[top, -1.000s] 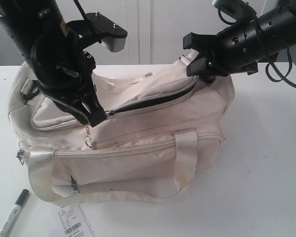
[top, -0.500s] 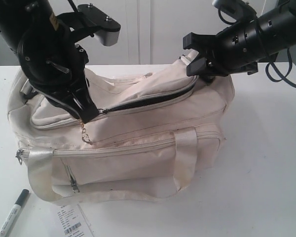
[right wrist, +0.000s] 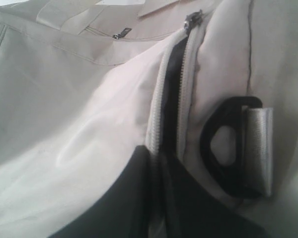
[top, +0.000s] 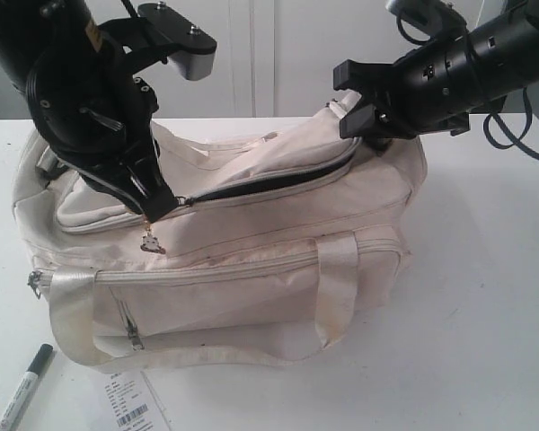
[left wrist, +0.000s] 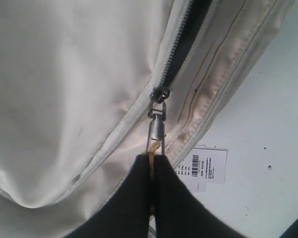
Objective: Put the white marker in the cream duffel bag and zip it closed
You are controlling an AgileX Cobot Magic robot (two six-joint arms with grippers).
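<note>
Although the main zip stands partly open, no part of the task is finished. Far left: the white marker (top: 20,388) lies flat on the bench (top: 485,314), outside the cream duffel bag (top: 251,260) and in front of its left corner, with a barcode label (top: 133,406) just beside it. Neither arm is near it.

Next along, the left arm (top: 90,117) reaches down onto the bag's top. The left jaws are together, clamped on the zipper pull (left wrist: 156,131), and a small charm (top: 150,242) hangs below. Left of the slider the teeth are meshed. Right of it the zip opening (top: 269,182) gapes, showing dark lining as far as the bag's right end.

There the right arm (top: 467,63) comes in from the side. Judging by the wrist view, the right jaws are slightly open around the bag's fabric at the end of the zip.

Judgement: the step in hand is working the zip. Outstanding: pick up the marker, place it inside, run the zip fully shut.
</note>
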